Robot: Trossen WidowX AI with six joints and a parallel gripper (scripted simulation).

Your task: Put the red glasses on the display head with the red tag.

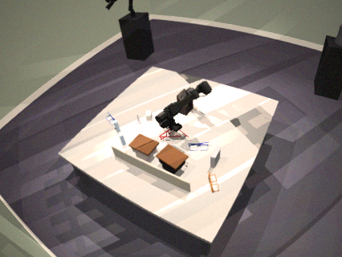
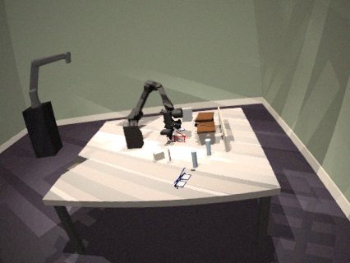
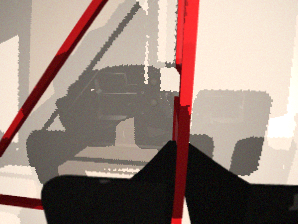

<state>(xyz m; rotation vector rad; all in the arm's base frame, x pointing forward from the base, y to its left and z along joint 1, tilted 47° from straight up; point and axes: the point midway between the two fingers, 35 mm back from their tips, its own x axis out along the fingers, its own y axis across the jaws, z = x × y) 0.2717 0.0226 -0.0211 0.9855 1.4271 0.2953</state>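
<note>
The red glasses (image 1: 162,135) (image 2: 183,139) (image 3: 188,60) are under the arm, with their temples spread. My gripper (image 1: 173,129) (image 2: 169,137) (image 3: 177,147) points down and is shut on a red bar of the glasses, which runs between the fingertips in the wrist view. Whether the glasses touch the table cannot be told. Two brown-topped blocks, a left one (image 1: 144,144) and a right one (image 1: 172,157) in the top view, stand in front of the gripper and may be the display heads. Their faces are hidden and no red tag can be made out.
A long low wall (image 1: 150,168) (image 2: 222,128) runs behind the brown-topped blocks. Blue glasses (image 1: 199,146) and a grey block (image 1: 215,157) are near the red pair; orange glasses (image 1: 213,181) lie beyond. Blue cylinders (image 2: 194,159) (image 2: 208,147), more blue glasses (image 2: 182,179) and a white block (image 2: 158,155) are opposite.
</note>
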